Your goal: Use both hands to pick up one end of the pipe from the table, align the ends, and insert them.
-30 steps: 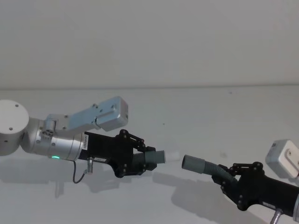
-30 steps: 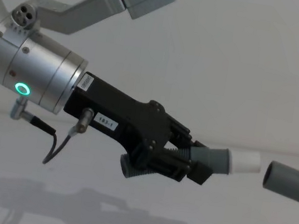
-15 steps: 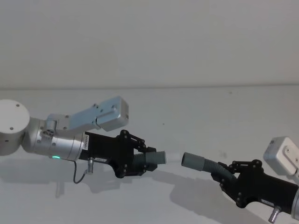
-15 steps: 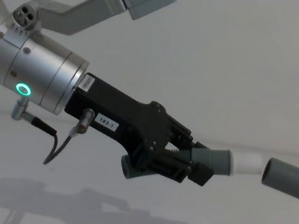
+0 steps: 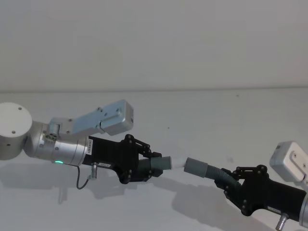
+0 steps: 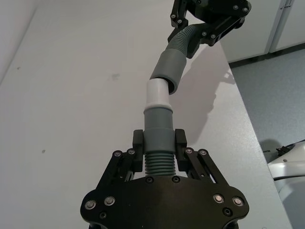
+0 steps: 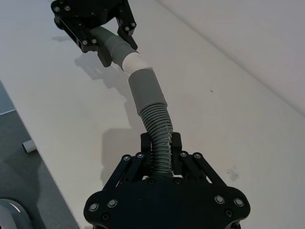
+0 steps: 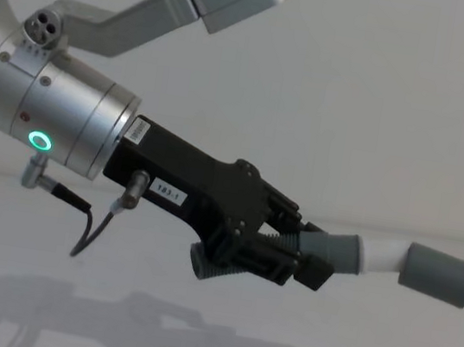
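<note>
Above the table [image 5: 216,110], at centre frame: left gripper [image 5: 147,166] pinching the white-tipped pipe piece [image 6: 157,125], right gripper [image 5: 236,180] pinching the open-mouthed piece [image 7: 148,100], both lifted so the ends meet, insertion apparently just starting.

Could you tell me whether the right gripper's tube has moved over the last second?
Yes. In the chest view the open-ended tube has come leftward toward the left gripper, closing the gap; its mouth now meets the white tip.
</note>
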Action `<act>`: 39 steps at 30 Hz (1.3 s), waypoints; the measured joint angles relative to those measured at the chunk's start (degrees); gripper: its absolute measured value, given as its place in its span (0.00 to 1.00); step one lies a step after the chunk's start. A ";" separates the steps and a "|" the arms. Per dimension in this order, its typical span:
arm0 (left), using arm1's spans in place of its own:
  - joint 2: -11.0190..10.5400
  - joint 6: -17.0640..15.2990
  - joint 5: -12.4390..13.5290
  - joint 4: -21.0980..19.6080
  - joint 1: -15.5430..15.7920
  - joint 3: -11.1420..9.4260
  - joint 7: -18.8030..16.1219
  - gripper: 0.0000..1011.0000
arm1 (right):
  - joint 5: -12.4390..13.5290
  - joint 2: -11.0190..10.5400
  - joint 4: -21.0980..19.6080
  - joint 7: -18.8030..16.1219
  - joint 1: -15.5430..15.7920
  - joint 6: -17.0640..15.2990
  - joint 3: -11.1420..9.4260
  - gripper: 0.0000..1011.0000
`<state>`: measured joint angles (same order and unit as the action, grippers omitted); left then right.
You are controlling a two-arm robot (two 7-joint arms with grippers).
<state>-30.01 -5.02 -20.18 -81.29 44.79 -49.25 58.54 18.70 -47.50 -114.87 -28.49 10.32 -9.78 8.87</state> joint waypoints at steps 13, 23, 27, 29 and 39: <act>0.24 0.26 -0.46 0.71 0.76 -0.92 0.55 0.35 | 0.78 -1.00 -0.55 -0.31 0.18 0.28 -0.07 0.20; 0.19 0.26 -0.76 0.75 1.21 -1.47 0.85 0.35 | 1.50 -1.52 -0.62 -0.46 0.24 0.38 -0.31 0.20; 0.18 0.25 -0.96 0.71 1.41 -1.74 1.06 0.35 | 1.72 -1.70 -0.63 -0.52 0.26 0.45 -0.39 0.20; 0.15 0.23 -1.01 0.69 1.50 -1.85 1.10 0.35 | 1.86 -1.84 -0.63 -0.57 0.27 0.53 -0.44 0.20; 0.06 0.22 -1.27 0.68 2.03 -2.47 1.51 0.35 | 2.42 -2.64 -0.52 -1.42 0.32 1.33 -0.57 0.20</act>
<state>-29.95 -4.80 -21.46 -80.60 46.83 -51.72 60.06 21.12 -50.14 -115.39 -29.92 10.64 -8.46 8.30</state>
